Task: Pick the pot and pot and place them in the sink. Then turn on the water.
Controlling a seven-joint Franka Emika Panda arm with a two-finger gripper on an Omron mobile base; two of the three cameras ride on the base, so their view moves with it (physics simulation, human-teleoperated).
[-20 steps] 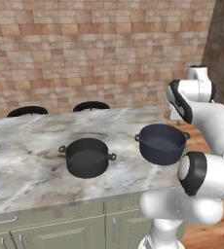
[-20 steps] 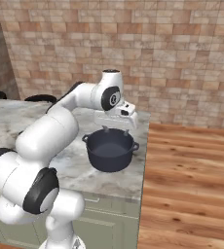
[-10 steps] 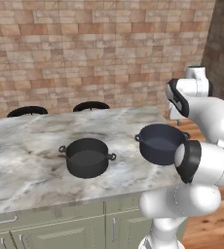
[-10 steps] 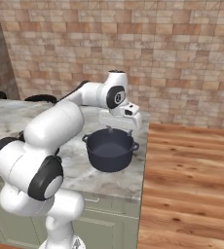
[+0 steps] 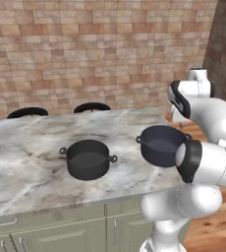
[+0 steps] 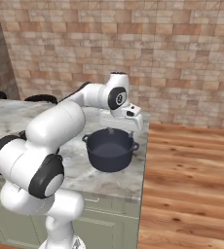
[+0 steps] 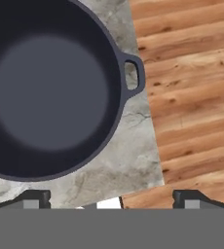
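The matte black pot (image 5: 88, 160) stands near the middle of the marble counter (image 5: 31, 162). The dark navy-blue pot (image 5: 160, 144) (image 6: 110, 150) sits close to the counter's right end. My gripper (image 6: 118, 129) hangs open well above the counter's near right corner, with nothing between its fingers. In the hand view the navy pot (image 7: 48, 90) takes up the upper left, and its loop handle (image 7: 134, 73) points toward the counter's edge. My gripper (image 7: 111, 198) is offset beside the pot, over the counter's corner. The sink and the water are out of view.
Two black chair backs (image 5: 27, 112) (image 5: 92, 106) rise beyond the counter's far edge. A brick wall (image 5: 85, 49) closes the back. The wooden floor (image 6: 192, 185) lies past the counter's right edge. Cabinet fronts (image 5: 46, 231) sit under the counter.
My hand has moved a little to the right, and the arm's elbow has shifted. Both pots stay where they were.
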